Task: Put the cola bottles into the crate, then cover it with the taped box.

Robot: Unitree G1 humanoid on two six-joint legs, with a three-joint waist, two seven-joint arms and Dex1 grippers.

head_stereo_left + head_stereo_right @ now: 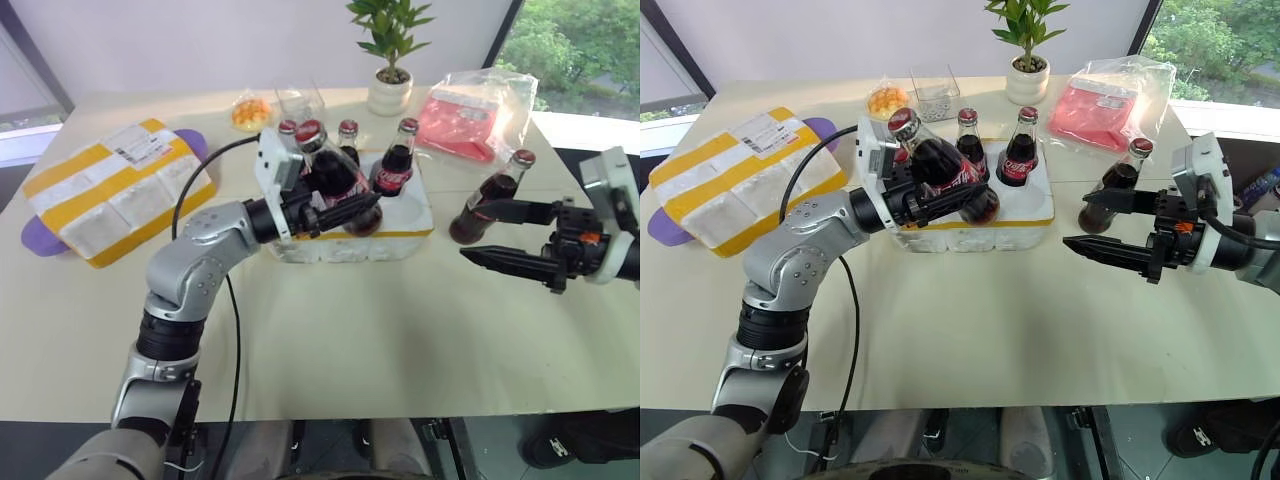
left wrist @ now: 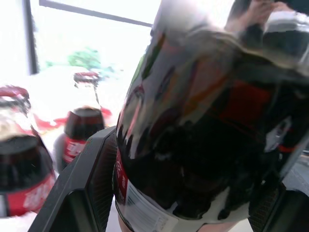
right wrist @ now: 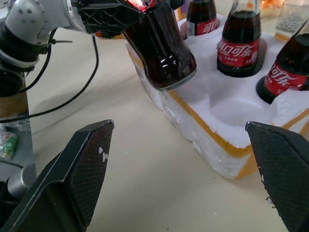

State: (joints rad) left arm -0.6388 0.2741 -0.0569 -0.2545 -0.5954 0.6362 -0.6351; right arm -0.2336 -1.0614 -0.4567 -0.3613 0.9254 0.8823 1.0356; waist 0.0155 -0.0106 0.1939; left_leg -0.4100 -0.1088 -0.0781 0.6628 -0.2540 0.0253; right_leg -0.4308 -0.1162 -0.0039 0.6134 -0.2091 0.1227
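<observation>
The crate (image 1: 405,238), a white foam block with a thin yellow band, sits mid-table. Three cola bottles (image 3: 239,46) stand in its far row of holes. A fourth cola bottle (image 1: 335,175) hangs tilted over the crate's near left holes, cap toward the left, with my left gripper (image 1: 340,205) shut on its body. To the right, one more cola bottle (image 1: 488,200) stands on the table just beyond my right gripper (image 1: 472,230), which is open with nothing between its fingers. The taped box (image 1: 115,190) lies at the far left.
A purple mat (image 1: 35,235) lies under the taped box. At the back stand a potted plant (image 1: 390,70), a clear container (image 1: 300,100) and an orange snack bag (image 1: 250,112). A red pack in clear plastic (image 1: 470,115) lies back right.
</observation>
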